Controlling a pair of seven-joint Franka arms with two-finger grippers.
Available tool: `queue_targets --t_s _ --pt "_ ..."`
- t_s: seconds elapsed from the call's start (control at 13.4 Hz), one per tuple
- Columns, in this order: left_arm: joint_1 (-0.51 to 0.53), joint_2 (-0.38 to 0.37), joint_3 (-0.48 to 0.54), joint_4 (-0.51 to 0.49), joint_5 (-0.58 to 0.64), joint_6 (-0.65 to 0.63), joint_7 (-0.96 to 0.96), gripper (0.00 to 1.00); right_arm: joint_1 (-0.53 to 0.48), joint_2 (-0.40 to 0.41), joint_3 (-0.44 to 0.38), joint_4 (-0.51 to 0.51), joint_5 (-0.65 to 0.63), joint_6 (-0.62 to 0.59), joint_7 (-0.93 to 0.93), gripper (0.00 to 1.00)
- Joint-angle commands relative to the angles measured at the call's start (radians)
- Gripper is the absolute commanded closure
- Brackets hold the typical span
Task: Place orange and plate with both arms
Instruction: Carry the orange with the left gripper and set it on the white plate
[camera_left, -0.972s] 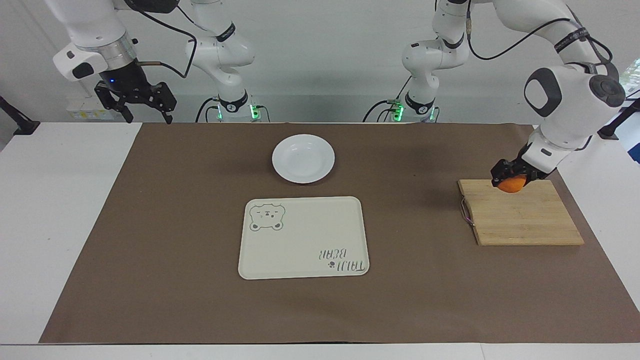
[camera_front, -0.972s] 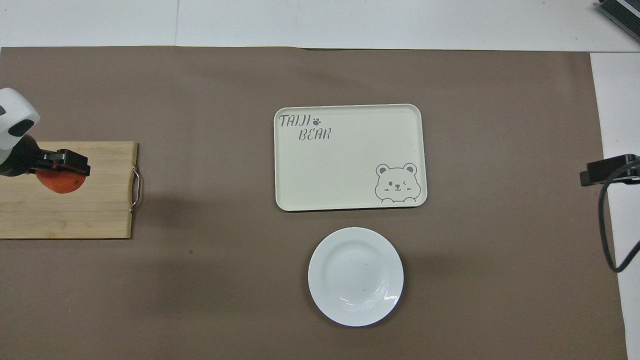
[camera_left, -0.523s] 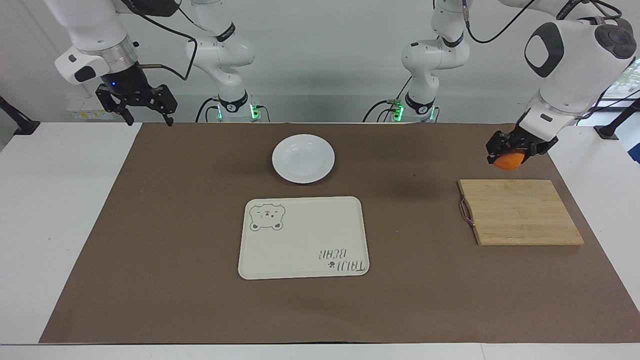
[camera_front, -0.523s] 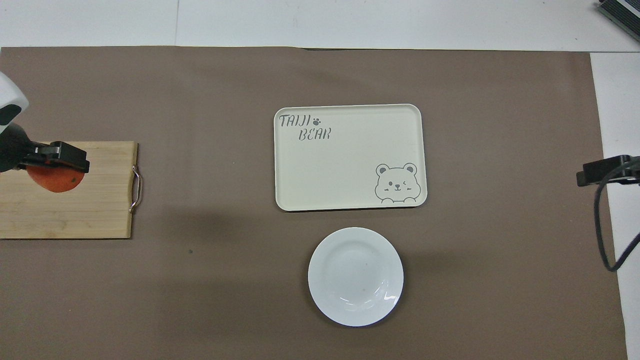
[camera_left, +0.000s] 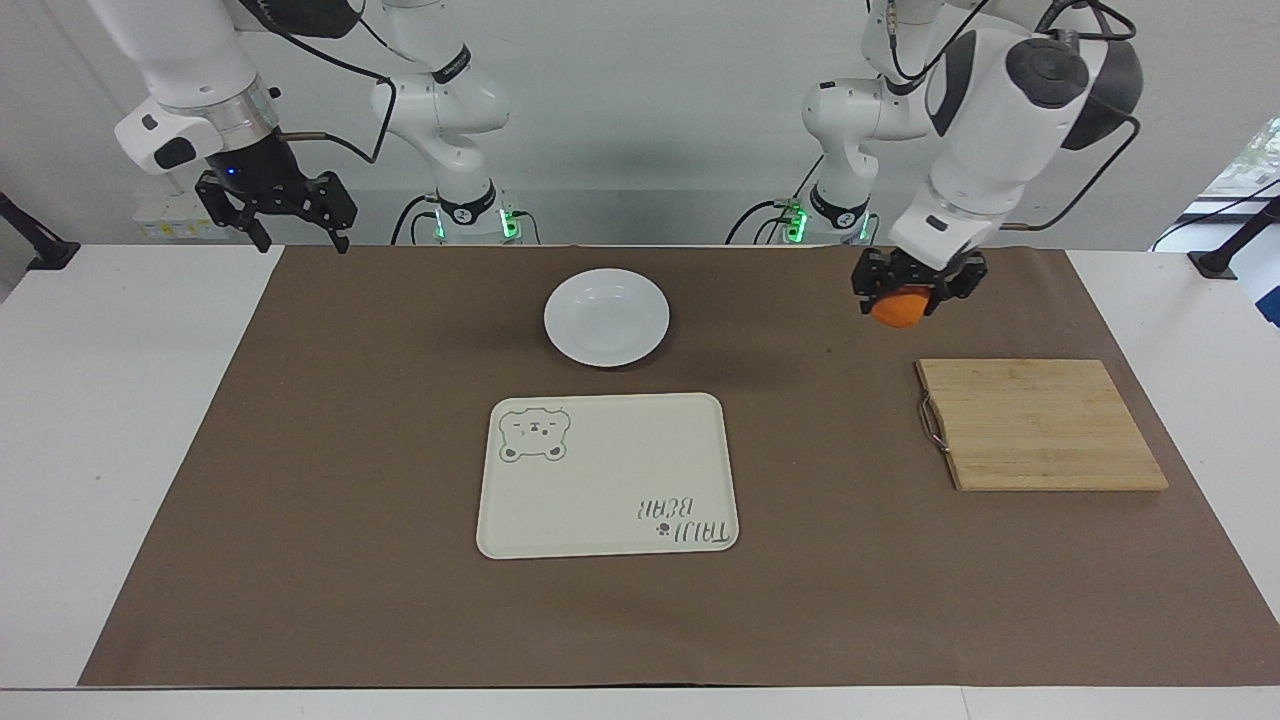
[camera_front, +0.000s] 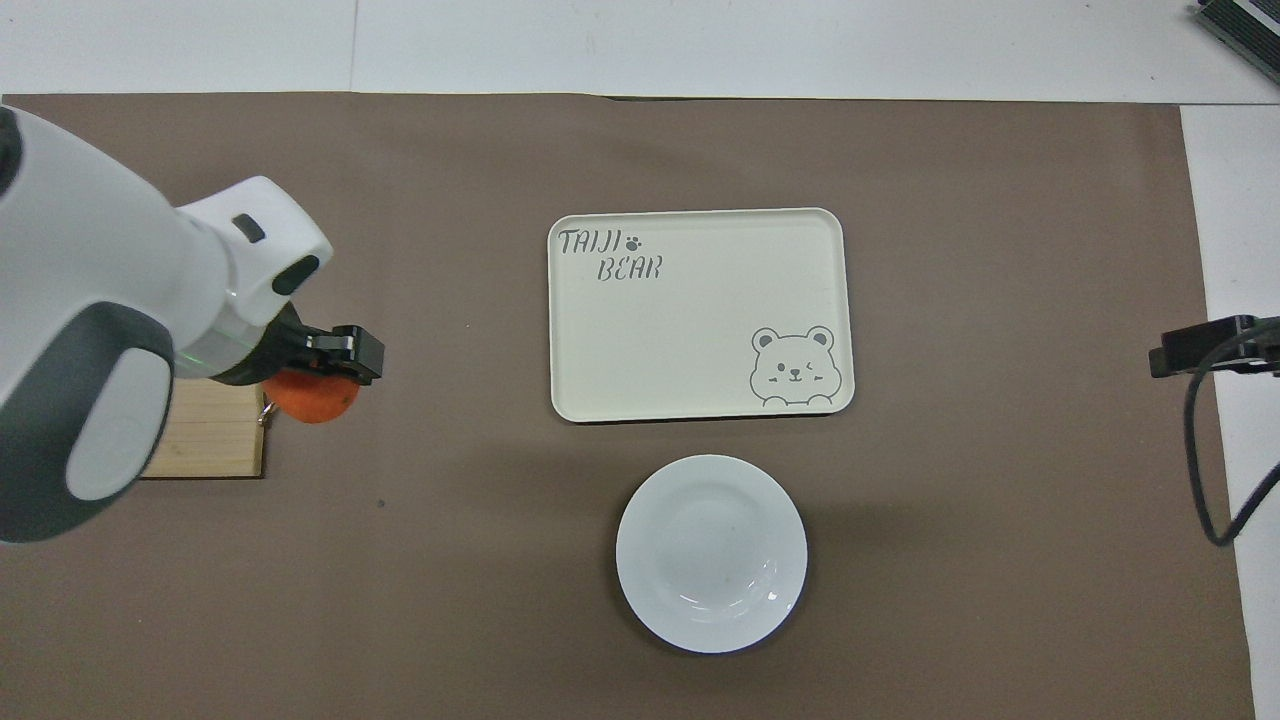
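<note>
Lifted clear of the board (camera_left: 1040, 425) and swung in toward the middle of the desk (camera_left: 130, 450) — orange (camera_left: 898, 307) now up in the air, pinched between the fingers of the left gripper (camera_left: 908, 292). A second ago already held in the air over the board, half a second ago raised higher above it, now hanging over bare brown mat (camera_left: 860, 560) beside the board's handle end, on the way toward the plate (camera_left: 606, 317). From overhead, same story: orange (camera_front: 312, 396) peeking out under the left gripper (camera_front: 318, 368), off the edge of the board (camera_front: 205, 440).

Right gripper (camera_left: 290, 212) hardly shifted — waiting high over the desk's corner at the right arm's end, fingers spread wide, nothing in them. Only a tip of it in the overhead view (camera_front: 1195, 345).

Plate (camera_front: 711, 552) untouched, empty, lying just on the robots' side of the tray (camera_left: 607, 475); tray (camera_front: 700, 314) bare too, not touching the plate.

Pick done, then, and carry under way — nothing placed yet. Likely next: a level sweep over to plate or tray, then a gentle lowering before letting go, a round fruit being quick to roll off a shallow rim. Plate left for the right arm, by the look of it.
</note>
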Motion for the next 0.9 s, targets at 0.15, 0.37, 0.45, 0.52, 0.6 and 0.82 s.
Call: queue_targets --t_s 0.15,0.37,0.45,0.52,0.6,0.82 --pt "-0.187 -0.078 0.013 -0.108 -0.034 0.040 -0.168 1.00 -0.002 -0.030 0.002 -0.039 0.000 0.028 -0.022 0.00" --pt "-0.336 -0.026 0.013 -0.114 -0.036 0.092 -0.192 1.00 -0.002 -0.030 0.002 -0.039 0.000 0.026 -0.022 0.00" --pt "-0.385 -0.015 0.015 -0.128 -0.036 0.141 -0.192 1.00 -0.002 -0.030 0.002 -0.039 0.000 0.026 -0.022 0.00" --pt "-0.414 0.009 0.013 -0.137 -0.036 0.182 -0.200 1.00 -0.002 -0.030 0.002 -0.041 0.000 0.026 -0.022 0.00" --pt "-0.452 0.029 0.015 -0.140 -0.036 0.207 -0.202 1.00 -0.002 -0.030 0.002 -0.041 0.000 0.026 -0.022 0.00" --pt "-0.515 0.086 0.013 -0.148 -0.036 0.298 -0.202 1.00 -0.002 -0.030 0.002 -0.041 0.000 0.025 -0.022 0.00"
